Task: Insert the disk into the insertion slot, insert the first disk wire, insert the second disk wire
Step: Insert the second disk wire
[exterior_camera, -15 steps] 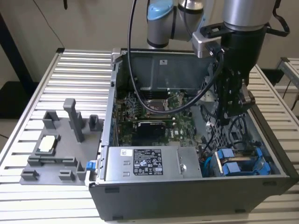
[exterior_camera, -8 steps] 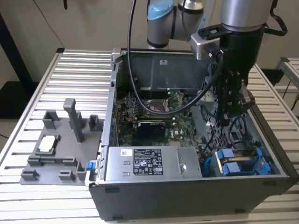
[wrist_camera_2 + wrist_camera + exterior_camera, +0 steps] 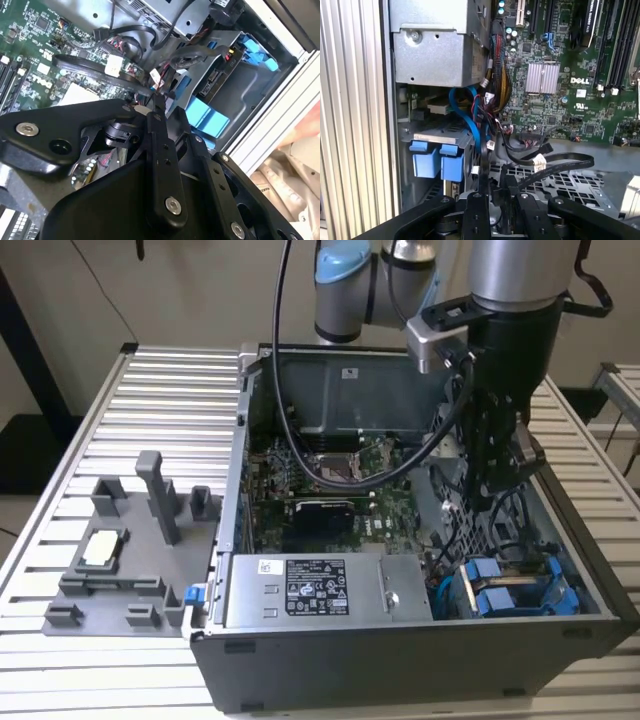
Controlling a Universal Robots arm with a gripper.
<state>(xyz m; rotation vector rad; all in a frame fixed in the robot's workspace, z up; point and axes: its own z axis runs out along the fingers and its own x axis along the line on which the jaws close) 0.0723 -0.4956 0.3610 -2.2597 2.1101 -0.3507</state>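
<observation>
Blue plastic frames the disk, lower right in the exterior view, inside the insertion slot. I judge it rigid, dense and shock-sensitive, best held by the frame edges. I cannot tell my hand's state.

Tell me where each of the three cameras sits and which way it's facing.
Exterior view: off the arm, high, looking down into the open computer case; the arm and gripper reach in near the blue-framed drives.
First wrist view: on the arm, looking past the gripper at the drives, cables and motherboard.
Second wrist view: on the arm, looking past the gripper's black links toward the drives in their bay.
Shared: all three show the gripper, the drives and the motherboard.
</observation>
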